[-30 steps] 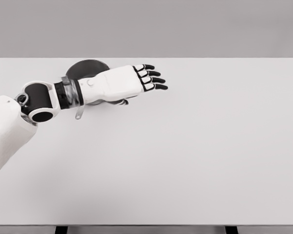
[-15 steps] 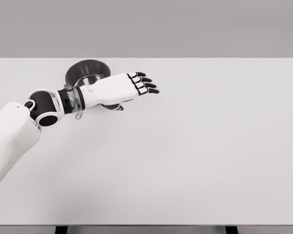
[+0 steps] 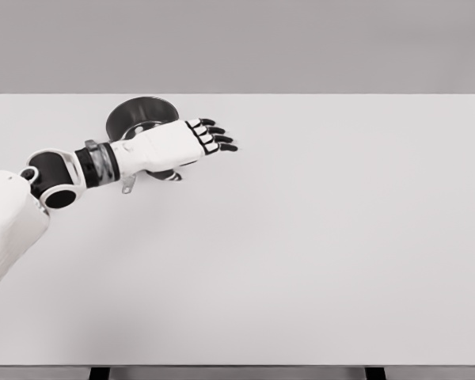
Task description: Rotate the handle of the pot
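We note the left hand has drawn back leftward since the earlier frames, fingers extended, grasping nothing, above the one dark pot at the table's far left; one handle shows.

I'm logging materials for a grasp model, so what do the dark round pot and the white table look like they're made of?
The dark round pot looks like metal with a glossy, polished finish: its inner wall shows bright reflections, and the small grey handle below it has a similar sheen. The white table looks matte, perhaps laminate or painted board; it shows no glare or grain, so that stays open.
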Action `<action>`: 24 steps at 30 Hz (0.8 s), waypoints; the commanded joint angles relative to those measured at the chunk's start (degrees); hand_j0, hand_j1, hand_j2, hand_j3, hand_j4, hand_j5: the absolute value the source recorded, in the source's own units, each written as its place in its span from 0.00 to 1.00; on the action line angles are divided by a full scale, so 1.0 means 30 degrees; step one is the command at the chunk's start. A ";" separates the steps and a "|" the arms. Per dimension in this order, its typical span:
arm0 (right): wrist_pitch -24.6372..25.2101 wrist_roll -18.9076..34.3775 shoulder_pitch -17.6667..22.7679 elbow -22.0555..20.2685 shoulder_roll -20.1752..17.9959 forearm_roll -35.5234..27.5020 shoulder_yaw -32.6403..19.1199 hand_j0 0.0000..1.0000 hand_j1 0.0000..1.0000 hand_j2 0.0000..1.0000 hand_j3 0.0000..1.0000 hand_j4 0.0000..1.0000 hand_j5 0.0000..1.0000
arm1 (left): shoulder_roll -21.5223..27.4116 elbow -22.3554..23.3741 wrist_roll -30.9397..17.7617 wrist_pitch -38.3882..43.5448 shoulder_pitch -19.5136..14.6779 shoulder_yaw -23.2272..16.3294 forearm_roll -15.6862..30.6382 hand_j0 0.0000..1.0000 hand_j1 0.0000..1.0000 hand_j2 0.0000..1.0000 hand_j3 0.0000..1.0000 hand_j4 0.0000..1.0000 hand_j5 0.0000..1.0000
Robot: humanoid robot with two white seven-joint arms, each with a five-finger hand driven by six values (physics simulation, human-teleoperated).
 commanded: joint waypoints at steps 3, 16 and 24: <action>0.0005 0.0002 0.0000 -0.0001 0.0000 -0.0008 -0.0020 1.00 1.00 1.00 1.00 1.00 1.00 | 0.0653 -0.0004 0.0011 0.0029 0.0029 0.0220 0.0145 1.00 1.00 1.00 1.00 1.00 1.00; 0.0005 0.0002 0.0000 -0.0001 0.0000 -0.0008 0.0008 1.00 1.00 1.00 1.00 1.00 1.00 | 0.2089 -0.0004 0.0011 0.0029 0.0703 0.1421 0.0175 1.00 1.00 1.00 1.00 1.00 1.00; 0.0005 0.0002 0.0000 -0.0001 0.0000 -0.0008 -0.0021 1.00 1.00 1.00 1.00 1.00 1.00 | 0.2704 -0.0004 0.0011 0.0029 0.1348 0.2593 0.0204 1.00 1.00 1.00 1.00 1.00 1.00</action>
